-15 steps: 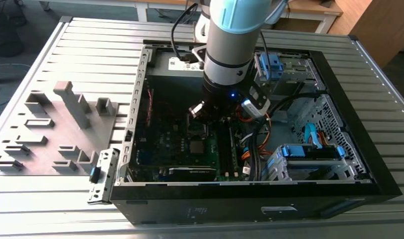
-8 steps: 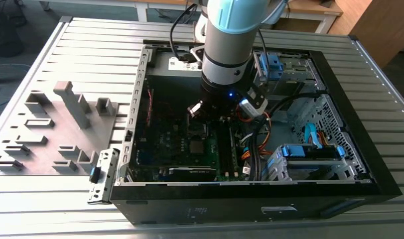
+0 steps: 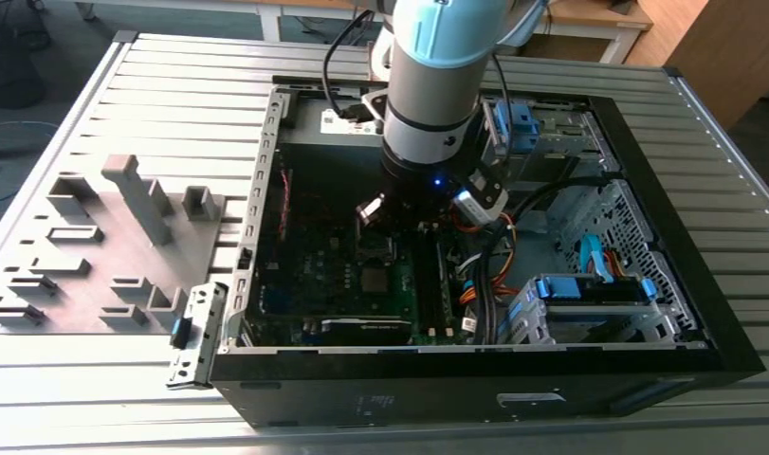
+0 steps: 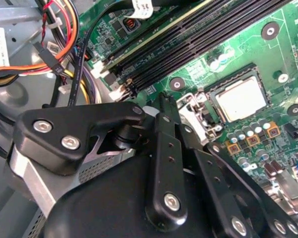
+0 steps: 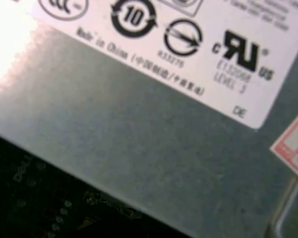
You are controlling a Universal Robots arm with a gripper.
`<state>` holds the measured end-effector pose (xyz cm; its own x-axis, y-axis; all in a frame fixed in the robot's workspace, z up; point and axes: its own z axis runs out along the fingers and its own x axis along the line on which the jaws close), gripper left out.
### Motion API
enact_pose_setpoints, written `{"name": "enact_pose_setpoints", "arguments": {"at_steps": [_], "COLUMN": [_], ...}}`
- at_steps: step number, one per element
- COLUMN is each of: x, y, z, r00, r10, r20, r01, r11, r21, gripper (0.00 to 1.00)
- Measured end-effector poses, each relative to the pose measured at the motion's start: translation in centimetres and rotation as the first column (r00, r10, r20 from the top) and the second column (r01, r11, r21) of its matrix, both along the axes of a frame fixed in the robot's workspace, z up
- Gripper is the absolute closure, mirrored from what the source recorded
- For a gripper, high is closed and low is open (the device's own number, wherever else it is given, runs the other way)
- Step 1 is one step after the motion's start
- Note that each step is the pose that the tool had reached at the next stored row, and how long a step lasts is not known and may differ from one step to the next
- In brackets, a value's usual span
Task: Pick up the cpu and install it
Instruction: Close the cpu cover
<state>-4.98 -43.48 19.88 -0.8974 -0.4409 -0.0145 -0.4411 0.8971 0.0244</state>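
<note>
The cpu [image 4: 242, 98] is a small silver-grey square with a thin dark rim, lying flat in its socket on the green motherboard [image 4: 228, 39]. In the exterior view the cpu [image 3: 375, 278] shows as a pale square low on the board, inside the open computer case [image 3: 485, 379]. A black metal socket frame [image 3: 375, 248] lies just beyond it. My gripper [image 3: 416, 220] hangs from the arm above the board, close to the frame and a little off the cpu. In the second wrist view the gripper's black linkage [image 4: 165, 106] stands beside the socket's metal latch [image 4: 196, 111].
Long black memory slots [image 4: 188, 44] run past the socket. Orange and yellow cables [image 4: 49, 54] bundle near the case wall. A large grey box with a white label [image 5: 154, 144] is close to the first wrist camera. A grey fixture plate [image 3: 106, 246] lies at the exterior view's left.
</note>
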Motion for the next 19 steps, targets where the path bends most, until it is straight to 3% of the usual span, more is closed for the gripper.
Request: {"name": "enact_pose_setpoints", "arguments": {"at_steps": [10,19], "x": [-0.09,-0.09], "y": [0.00,0.03], "z": [-0.25,0.34], "r00": [1.0000,1.0000], "r10": [0.000,0.000], "r20": [0.0000,0.0002], "r01": [0.000,0.000], "r11": [1.0000,1.0000], "r21": [-0.0002,0.0001], "gripper": [0.88,0.88]}}
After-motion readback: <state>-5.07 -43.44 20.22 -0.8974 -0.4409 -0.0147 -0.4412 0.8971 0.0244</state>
